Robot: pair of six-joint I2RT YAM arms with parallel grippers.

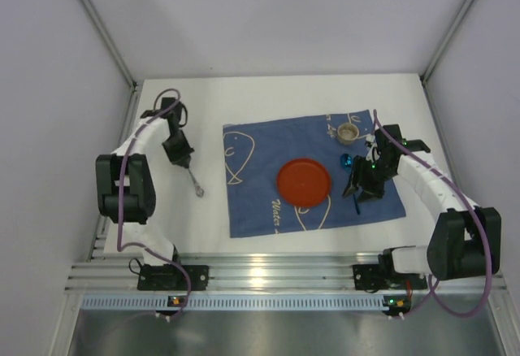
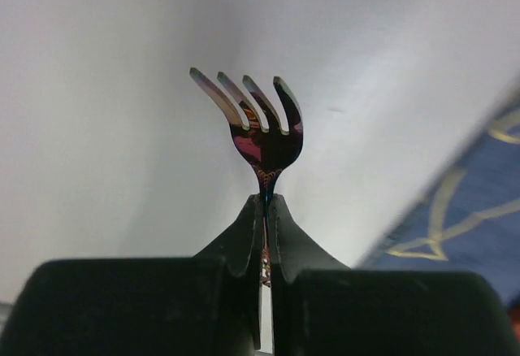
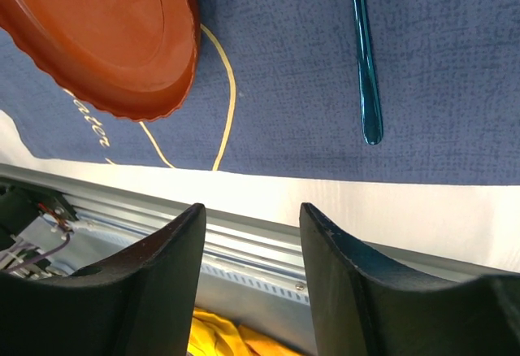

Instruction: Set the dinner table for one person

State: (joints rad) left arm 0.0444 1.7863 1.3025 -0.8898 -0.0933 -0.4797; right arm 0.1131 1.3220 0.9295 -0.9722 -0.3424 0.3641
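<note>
The white dinner table carries a blue cloth with a red plate on it. My left gripper is shut on the handle of a metal fork, left of the cloth, with the tines pointing to the far side. In the left wrist view the fork sticks out past my shut gripper. My right gripper is open and empty above the cloth's right part. A teal spoon lies on the cloth beneath it. The right wrist view shows my open gripper, the spoon handle and the plate.
A small beige cup stands on the cloth's far right corner. A ribbed metal rail runs along the near edge and shows in the right wrist view, with something yellow below it. Grey walls enclose the table.
</note>
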